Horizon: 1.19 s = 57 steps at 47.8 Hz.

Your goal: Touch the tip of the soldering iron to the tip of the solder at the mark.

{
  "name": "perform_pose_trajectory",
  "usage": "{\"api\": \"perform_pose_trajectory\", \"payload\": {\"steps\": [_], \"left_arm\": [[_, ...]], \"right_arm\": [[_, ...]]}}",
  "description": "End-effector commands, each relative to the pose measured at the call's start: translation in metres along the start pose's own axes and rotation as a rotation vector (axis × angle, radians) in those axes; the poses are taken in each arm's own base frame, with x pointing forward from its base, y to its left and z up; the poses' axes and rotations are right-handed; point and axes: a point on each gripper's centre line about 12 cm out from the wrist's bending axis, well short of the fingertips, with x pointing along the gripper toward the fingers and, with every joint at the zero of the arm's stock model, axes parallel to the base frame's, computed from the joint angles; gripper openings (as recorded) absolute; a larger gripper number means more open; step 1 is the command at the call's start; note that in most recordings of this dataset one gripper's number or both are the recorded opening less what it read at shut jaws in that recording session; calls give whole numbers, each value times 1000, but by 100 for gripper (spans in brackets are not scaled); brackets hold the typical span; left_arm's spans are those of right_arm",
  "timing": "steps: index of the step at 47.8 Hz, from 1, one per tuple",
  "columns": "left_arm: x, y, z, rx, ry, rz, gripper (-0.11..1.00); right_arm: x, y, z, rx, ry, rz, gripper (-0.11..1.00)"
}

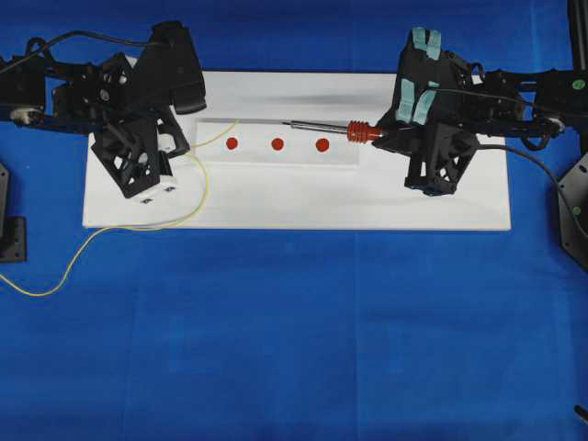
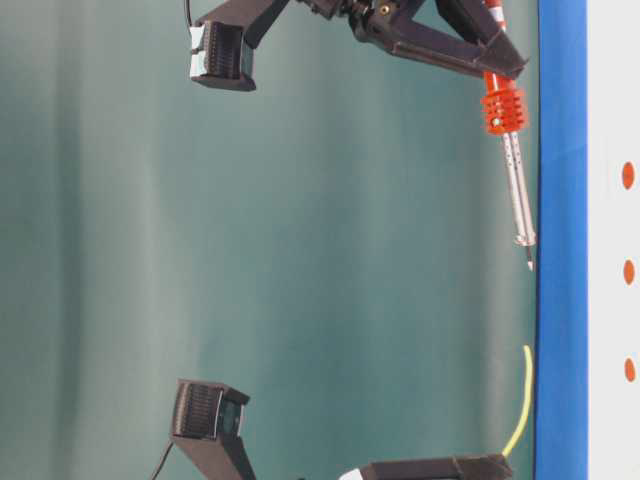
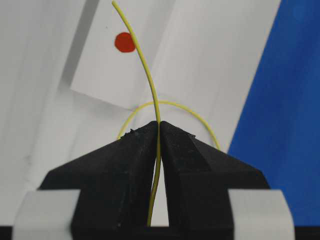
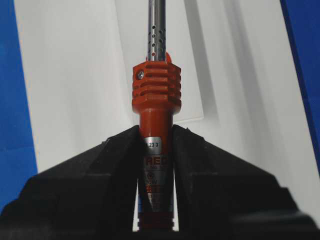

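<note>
Clamping the orange-red, ribbed-collared soldering iron (image 1: pixel 335 129) by its handle, the right tool (image 1: pixel 384 134) held its silver shaft level above the white board (image 1: pixel 441 207), tip clear of the solder. The left tool (image 3: pixel 159 125) was shut on the thin yellow solder wire (image 3: pixel 145 65), its tip near a red mark (image 3: pixel 124 42).

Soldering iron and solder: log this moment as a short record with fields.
left pincer: shut on thin yellow solder wire
right pincer: shut on orange-red-handled soldering iron
iron tip: apart from solder tip
marks: three red dots on white board
contact: none yet
</note>
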Motion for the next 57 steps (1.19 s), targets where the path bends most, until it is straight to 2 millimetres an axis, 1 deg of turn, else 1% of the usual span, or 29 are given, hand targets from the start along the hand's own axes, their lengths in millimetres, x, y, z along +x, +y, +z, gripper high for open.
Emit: {"api": "perform_pose_trajectory", "payload": {"steps": [1, 5, 12, 18, 37, 51, 57], "left_arm": [[-2, -5, 2, 5, -30, -14, 3], [6, -5, -4, -2, -38, -20, 3], [23, -3, -20, -27, -24, -18, 3], [31, -1, -29, -51, -17, -16, 3], [45, 1, -38, -53, 9, -11, 3], [46, 1, -39, -55, 13, -10, 3], [46, 1, -39, -55, 12, -10, 3]], "right_arm": [[-4, 1, 13, 0, -38, 1, 6], [-4, 1, 13, -2, -38, 1, 6], [-4, 1, 13, 0, -40, 1, 6], [-4, 1, 14, 0, -41, 1, 6], [-4, 0, 12, -2, -40, 1, 6], [-3, 1, 13, -2, -42, 1, 6], [-1, 1, 17, -2, -43, 1, 6]]}}
